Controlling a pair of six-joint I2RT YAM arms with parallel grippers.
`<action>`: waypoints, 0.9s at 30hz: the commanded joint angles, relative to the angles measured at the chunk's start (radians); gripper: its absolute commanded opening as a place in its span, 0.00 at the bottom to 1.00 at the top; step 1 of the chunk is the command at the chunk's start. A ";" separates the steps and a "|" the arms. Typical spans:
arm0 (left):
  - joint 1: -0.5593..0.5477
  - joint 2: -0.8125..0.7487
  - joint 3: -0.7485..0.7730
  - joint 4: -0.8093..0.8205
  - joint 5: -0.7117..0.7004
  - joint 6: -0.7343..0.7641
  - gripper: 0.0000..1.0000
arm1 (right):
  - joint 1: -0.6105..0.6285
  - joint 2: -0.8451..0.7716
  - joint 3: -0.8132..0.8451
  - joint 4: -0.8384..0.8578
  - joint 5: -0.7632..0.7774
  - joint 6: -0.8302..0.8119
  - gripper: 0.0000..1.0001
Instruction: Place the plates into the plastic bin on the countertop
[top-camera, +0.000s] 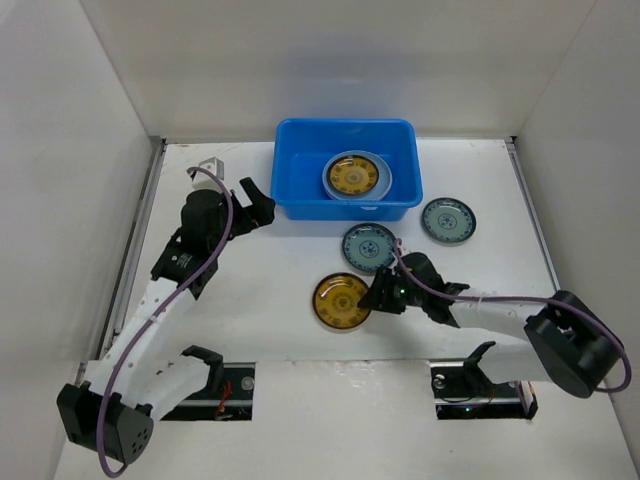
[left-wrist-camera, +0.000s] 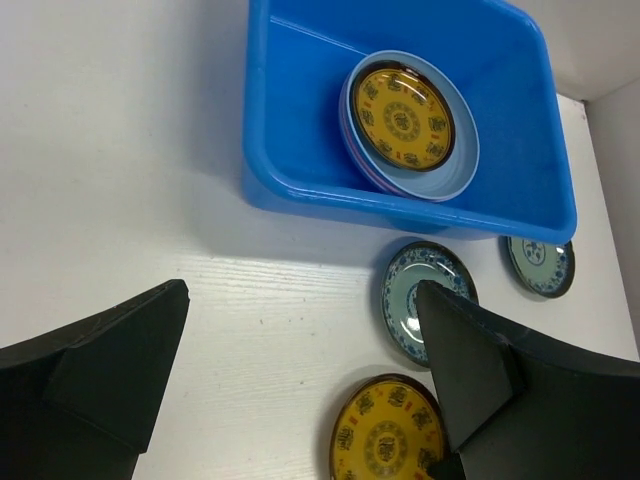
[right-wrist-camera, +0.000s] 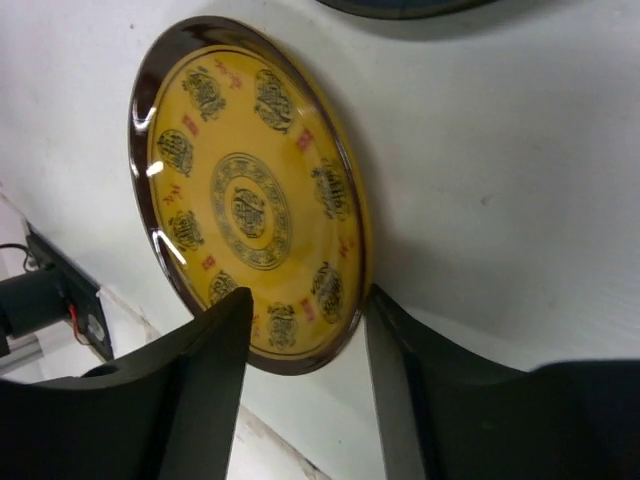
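Top view: blue plastic bin (top-camera: 300, 208) sits at 12 o'clock on the white countertop (top-camera: 270, 290). It holds a plate stack: binned amber plate (top-camera: 355, 176) on top, light blue plate (left-wrist-camera: 465, 165) under it, and a pink edge just showing below that.

3 plates lie out on the countertop:
- Loose amber plate (top-camera: 338, 302) is at 6 o'clock of the bin.
- First teal plate (top-camera: 366, 246) is between it and the bin.
- Second teal plate (top-camera: 448, 220) is at 2 o'clock of the first, apart from it.

Right claw (top-camera: 380, 297) is at the loose amber plate's 3 o'clock edge. In the right wrist view its jaws are apart and straddle the rim. 1 finger (right-wrist-camera: 210, 390) is over the plate face and the other is just outside the rim. Can't tell if either touches.

Left claw (top-camera: 256, 204) hangs at 8 o'clock of the bin, near its wall. Jaws are spread wide with nothing between them.
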 joint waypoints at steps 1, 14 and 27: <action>0.014 -0.055 -0.029 -0.037 -0.005 -0.012 1.00 | 0.037 0.078 -0.003 0.117 0.000 0.015 0.49; 0.087 -0.276 -0.132 -0.214 -0.013 -0.018 1.00 | 0.280 0.288 0.282 0.091 0.004 0.041 0.00; 0.143 -0.428 -0.201 -0.334 -0.002 -0.095 1.00 | 0.016 0.233 0.965 -0.478 0.198 -0.305 0.00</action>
